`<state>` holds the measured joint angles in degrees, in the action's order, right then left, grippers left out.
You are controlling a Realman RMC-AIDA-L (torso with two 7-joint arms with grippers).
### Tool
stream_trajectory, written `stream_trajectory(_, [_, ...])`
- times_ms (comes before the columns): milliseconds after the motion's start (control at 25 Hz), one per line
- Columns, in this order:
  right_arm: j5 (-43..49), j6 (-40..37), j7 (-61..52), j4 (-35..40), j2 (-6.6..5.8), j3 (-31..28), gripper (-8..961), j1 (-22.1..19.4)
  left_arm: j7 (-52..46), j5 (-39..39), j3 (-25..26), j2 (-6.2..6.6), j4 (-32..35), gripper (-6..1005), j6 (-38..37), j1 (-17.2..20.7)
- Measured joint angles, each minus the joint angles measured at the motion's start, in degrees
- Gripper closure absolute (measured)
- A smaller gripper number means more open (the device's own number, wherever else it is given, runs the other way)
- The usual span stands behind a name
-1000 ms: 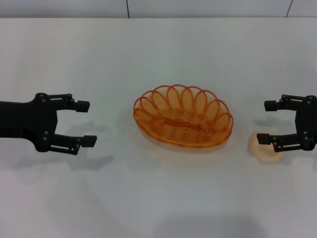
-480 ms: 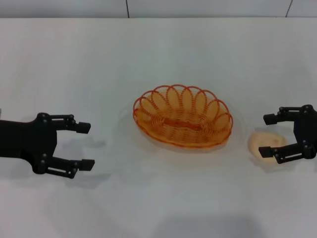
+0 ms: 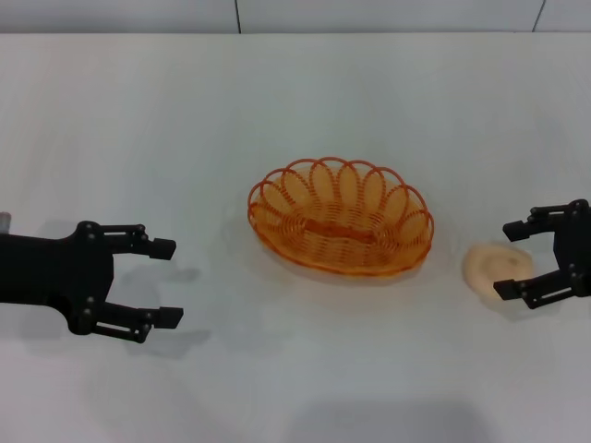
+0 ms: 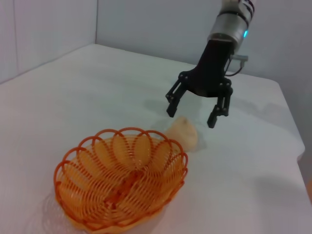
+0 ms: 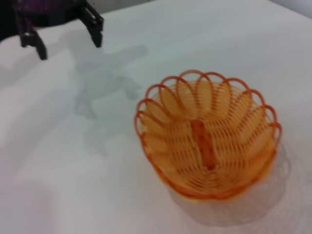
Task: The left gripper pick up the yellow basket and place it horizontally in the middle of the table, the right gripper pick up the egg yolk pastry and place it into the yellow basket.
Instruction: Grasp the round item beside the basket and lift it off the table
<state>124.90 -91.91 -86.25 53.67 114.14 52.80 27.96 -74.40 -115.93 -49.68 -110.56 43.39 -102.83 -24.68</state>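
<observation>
The yellow basket [image 3: 340, 229] sits empty in the middle of the white table [image 3: 305, 101]; it also shows in the left wrist view [image 4: 122, 183] and the right wrist view [image 5: 209, 148]. The egg yolk pastry [image 3: 494, 269] lies on the table right of the basket, also seen in the left wrist view [image 4: 184, 134]. My right gripper [image 3: 513, 260] is open, hovering at the pastry's right side with a finger on either side of its edge; it shows in the left wrist view [image 4: 192, 113]. My left gripper [image 3: 166, 282] is open and empty, well left of the basket; it shows in the right wrist view [image 5: 61, 34].
The table's far edge meets a wall at the back [image 3: 277, 18]. Bare tabletop lies in front of the basket and between it and my left gripper.
My left gripper has drawn back towards the near side. My right gripper has moved nearer and rightward, uncovering most of the pastry. The basket has not moved.
</observation>
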Motion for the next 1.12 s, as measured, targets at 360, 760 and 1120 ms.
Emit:
stream_trajectory(360, [1.4, 5.6, -0.1, -0.7, 0.99, 1.3, 85, -0.1, 0.0, -0.3, 0.0, -0.33, 0.0, 137, 0.8, 0.4])
stream_trajectory(760, [1.5, 6.5, -0.1, -1.1, 1.0, 2.8, 366, 0.0, 0.0, -0.3, 0.0, -0.31, 0.3, 137, 0.5, 0.7])
stream_trajectory(1120, [1.5, 6.4, -0.1, -0.9, 0.95, 2.8, 709, 0.1, 0.3, 0.0, 0.0, -0.27, 0.5, 138, 1.2, 0.7])
